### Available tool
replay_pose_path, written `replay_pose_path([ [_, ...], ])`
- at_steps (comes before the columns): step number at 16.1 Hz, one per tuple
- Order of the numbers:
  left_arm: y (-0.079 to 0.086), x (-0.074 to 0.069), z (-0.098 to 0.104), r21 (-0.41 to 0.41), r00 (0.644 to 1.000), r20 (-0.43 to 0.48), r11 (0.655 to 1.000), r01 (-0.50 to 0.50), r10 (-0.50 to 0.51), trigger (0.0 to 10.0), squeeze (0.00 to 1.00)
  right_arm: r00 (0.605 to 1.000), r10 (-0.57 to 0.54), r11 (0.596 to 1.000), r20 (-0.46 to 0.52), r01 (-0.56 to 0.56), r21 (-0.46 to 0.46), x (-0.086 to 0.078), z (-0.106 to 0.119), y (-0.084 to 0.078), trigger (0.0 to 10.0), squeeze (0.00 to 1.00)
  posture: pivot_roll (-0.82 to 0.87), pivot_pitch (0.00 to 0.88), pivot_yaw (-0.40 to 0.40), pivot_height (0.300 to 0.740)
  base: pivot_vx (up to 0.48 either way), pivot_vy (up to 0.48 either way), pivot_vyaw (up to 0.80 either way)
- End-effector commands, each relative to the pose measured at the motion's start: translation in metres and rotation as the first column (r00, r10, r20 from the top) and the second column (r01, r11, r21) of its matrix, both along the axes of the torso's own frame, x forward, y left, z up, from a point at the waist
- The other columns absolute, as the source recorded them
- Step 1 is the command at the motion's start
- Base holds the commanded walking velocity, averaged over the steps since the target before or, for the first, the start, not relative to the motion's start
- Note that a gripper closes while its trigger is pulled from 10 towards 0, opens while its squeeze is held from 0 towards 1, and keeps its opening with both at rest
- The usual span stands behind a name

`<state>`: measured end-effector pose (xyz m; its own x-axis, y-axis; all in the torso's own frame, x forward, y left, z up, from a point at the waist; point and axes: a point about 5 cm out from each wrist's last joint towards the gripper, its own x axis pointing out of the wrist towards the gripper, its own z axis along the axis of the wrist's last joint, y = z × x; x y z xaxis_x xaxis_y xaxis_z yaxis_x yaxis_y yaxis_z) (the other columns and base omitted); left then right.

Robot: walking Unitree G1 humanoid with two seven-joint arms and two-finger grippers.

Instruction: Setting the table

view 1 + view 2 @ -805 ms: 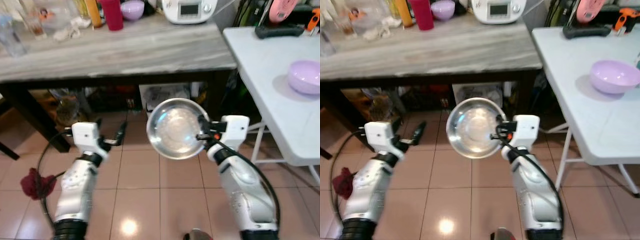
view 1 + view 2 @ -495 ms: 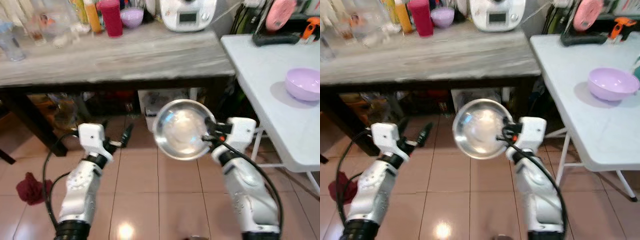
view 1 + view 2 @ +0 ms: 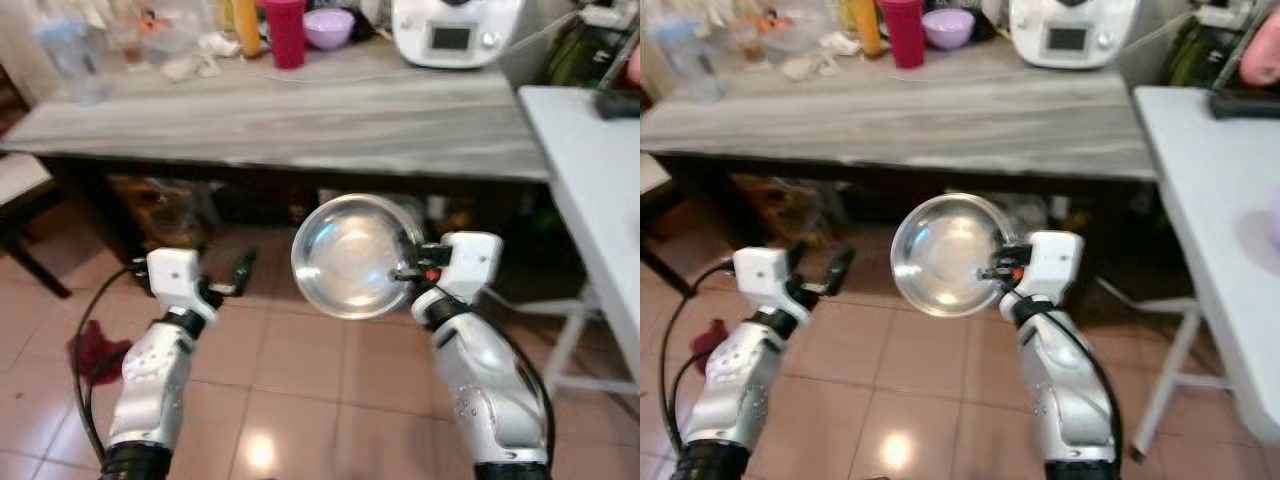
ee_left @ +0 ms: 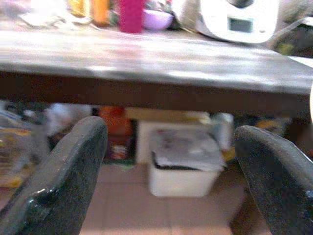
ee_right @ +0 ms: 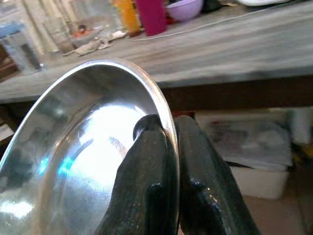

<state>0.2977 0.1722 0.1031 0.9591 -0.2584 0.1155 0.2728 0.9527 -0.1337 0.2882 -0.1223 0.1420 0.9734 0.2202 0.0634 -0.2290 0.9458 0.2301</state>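
I hold a shiny steel bowl point(image 3: 350, 258) up in front of me, its hollow facing my head camera. My right gripper point(image 3: 405, 273) is shut on the bowl's rim point(image 5: 164, 120), one finger inside and one outside. The left gripper point(image 3: 240, 270) stands open and holds nothing, out to the left at about the same height. Ahead runs a long grey wooden table point(image 3: 300, 110), its front edge just beyond the bowl. On its far side stand a purple bowl point(image 3: 329, 27) and a red cup point(image 3: 286, 32).
A white appliance point(image 3: 455, 30) sits at the table's back right, and clutter of bottles and glasses point(image 3: 150, 35) at its back left. The white folding table point(image 3: 600, 190) is on my right. Boxes point(image 4: 183, 159) lie under the table. A red cloth point(image 3: 95, 350) lies on the tiled floor.
The whole view has swung leftward: the white folding table and its purple bowl have slid off to the right. The steel bowl stays held in the right gripper.
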Motion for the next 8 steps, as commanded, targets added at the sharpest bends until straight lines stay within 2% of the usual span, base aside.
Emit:
replay_pose_path([
  [1, -0.0084, 0.0003, 0.0009, 0.003, 0.999, 0.006, 0.999, 0.032, -0.032, 10.0, 0.0, 1.0, -0.024, 1.0, 0.008, 0.024, -0.003, -0.0008, 0.0015, -0.0078, 10.0, 0.0, -0.15, 0.105, 0.057, 0.74, 0.345, 0.0, 0.49],
  [2, -0.0089, 0.0005, 0.001, 0.002, 0.999, 0.007, 0.999, 0.033, -0.033, 10.0, 0.0, 1.0, -0.025, 1.0, 0.009, 0.025, -0.003, -0.0008, 0.0016, -0.0081, 10.0, 0.0, -0.15, 0.105, 0.057, 0.74, 0.345, 0.0, 0.47],
  [7, -0.0104, -0.0005, -0.0006, 0.001, 0.999, 0.003, 0.999, 0.038, -0.038, 10.0, 0.0, 0.999, -0.047, 0.999, 0.001, 0.047, 0.001, 0.0002, 0.0012, -0.0105, 10.0, 0.0, -0.15, 0.107, 0.055, 0.74, 0.345, 0.0, 0.0],
  [8, -0.0106, -0.0005, -0.0006, 0.001, 0.999, 0.004, 0.999, 0.038, -0.038, 10.0, 0.0, 0.999, -0.05, 0.999, -0.002, 0.05, 0.006, 0.0003, 0.001, -0.011, 10.0, 0.0, -0.15, 0.107, 0.055, 0.74, 0.48, 0.0, -0.42],
])
